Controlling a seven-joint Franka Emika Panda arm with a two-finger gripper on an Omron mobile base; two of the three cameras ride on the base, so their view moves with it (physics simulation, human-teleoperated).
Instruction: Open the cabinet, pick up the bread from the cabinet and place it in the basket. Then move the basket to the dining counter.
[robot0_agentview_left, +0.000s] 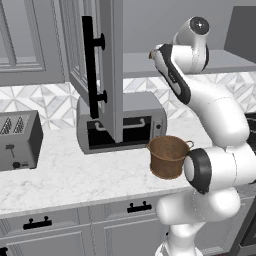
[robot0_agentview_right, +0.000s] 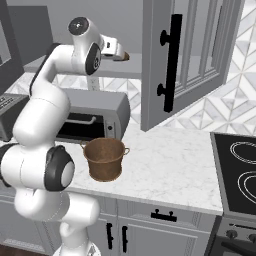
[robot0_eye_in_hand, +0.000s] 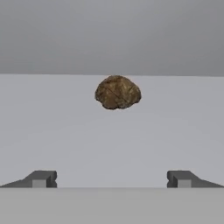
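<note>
The cabinet stands open, its door (robot0_agentview_left: 112, 70) (robot0_agentview_right: 190, 55) swung out over the counter with the black bar handle (robot0_agentview_left: 90, 65) facing me. On the grey inner shelf (robot0_eye_in_hand: 112, 131) lies the bread (robot0_eye_in_hand: 117, 92), a small rough brown lump that also peeks out past the hand (robot0_agentview_right: 125, 57). My gripper (robot0_eye_in_hand: 111, 179) is open, level with the shelf and short of the bread, which lies centred ahead of the wide-apart fingertips (robot0_eye_in_hand: 41, 178). The woven basket (robot0_agentview_left: 169, 156) (robot0_agentview_right: 104, 158) stands upright and empty on the marble counter below. The dining counter is out of view.
A grey toaster oven (robot0_agentview_left: 140, 117) (robot0_agentview_right: 95, 117) sits behind the basket under the cabinet. A toaster (robot0_agentview_left: 17, 140) is at the left, and a black stovetop (robot0_agentview_right: 240, 170) at the right. The open door hangs to the side of the arm.
</note>
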